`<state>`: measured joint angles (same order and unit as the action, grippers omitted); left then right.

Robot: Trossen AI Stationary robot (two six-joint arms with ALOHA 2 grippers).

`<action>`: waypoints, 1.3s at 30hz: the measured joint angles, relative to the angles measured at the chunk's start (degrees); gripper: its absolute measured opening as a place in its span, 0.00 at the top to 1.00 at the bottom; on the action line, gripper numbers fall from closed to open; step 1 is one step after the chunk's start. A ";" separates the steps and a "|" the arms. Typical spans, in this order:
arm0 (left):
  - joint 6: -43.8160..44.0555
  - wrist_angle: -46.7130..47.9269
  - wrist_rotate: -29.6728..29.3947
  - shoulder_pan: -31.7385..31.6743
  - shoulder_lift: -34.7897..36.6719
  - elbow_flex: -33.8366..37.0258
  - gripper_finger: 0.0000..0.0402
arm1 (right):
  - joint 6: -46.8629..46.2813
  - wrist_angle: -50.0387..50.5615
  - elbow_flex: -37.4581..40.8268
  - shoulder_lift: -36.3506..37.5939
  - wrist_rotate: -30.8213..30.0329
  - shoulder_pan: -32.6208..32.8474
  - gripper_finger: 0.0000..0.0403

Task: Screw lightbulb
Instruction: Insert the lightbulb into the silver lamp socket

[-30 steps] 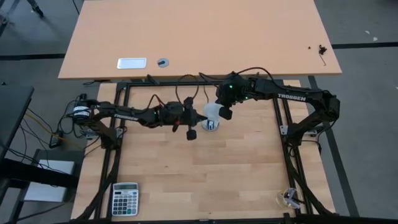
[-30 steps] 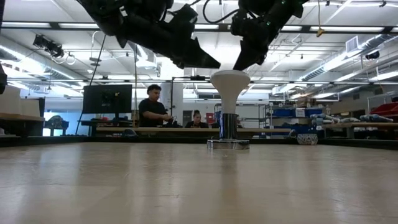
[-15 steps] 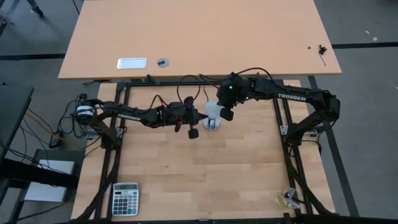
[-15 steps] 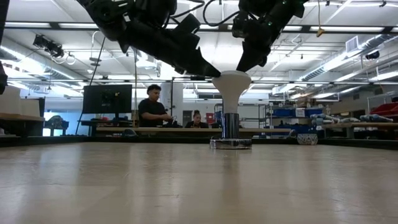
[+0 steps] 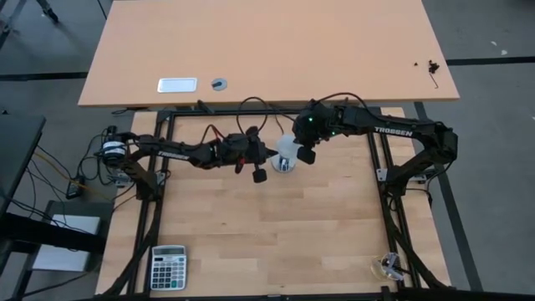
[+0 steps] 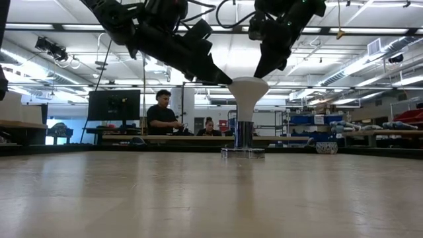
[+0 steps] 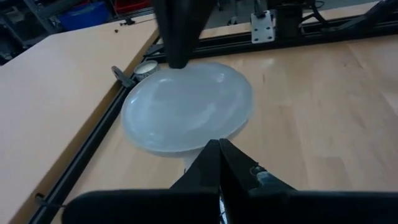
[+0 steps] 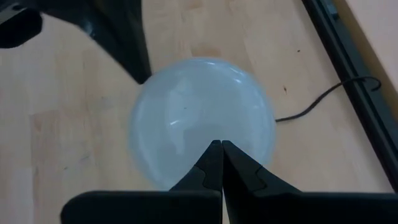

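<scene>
On my wooden counter (image 5: pixel 276 226), the lightbulb (image 6: pixel 248 99) stands upright in a silver socket (image 6: pixel 243 153) near the middle. My left gripper (image 6: pixel 221 77) and right gripper (image 6: pixel 259 70) both have their fingers pressed together, one at each side of the dome's top, holding nothing. People sit far behind.

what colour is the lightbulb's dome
White and frosted: the lightbulb shows it best in the right wrist view, against the pale wooden table.
</scene>
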<state>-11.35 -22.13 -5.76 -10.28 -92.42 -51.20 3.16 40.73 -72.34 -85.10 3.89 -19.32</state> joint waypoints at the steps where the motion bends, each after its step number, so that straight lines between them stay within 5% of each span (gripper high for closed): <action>1: 0.03 0.02 0.00 -0.22 0.00 0.00 1.00 | 0.00 0.07 0.00 0.02 -0.01 0.17 0.98; 29: 2.48 0.46 -0.09 -4.13 3.87 0.00 1.00 | 2.55 -7.34 0.24 0.06 0.38 -0.30 0.99; 35: 2.64 -0.94 8.24 -1.15 5.55 -0.02 1.00 | 3.06 -7.40 0.22 -0.20 0.24 -1.09 0.99; 39: 1.44 -0.44 7.99 1.61 5.53 -0.02 1.00 | 3.09 -7.31 0.22 -0.20 0.17 -1.20 0.99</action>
<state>-9.92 -22.56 2.23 -8.67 -86.89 -51.22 6.25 33.42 -72.12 -85.30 4.05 -20.52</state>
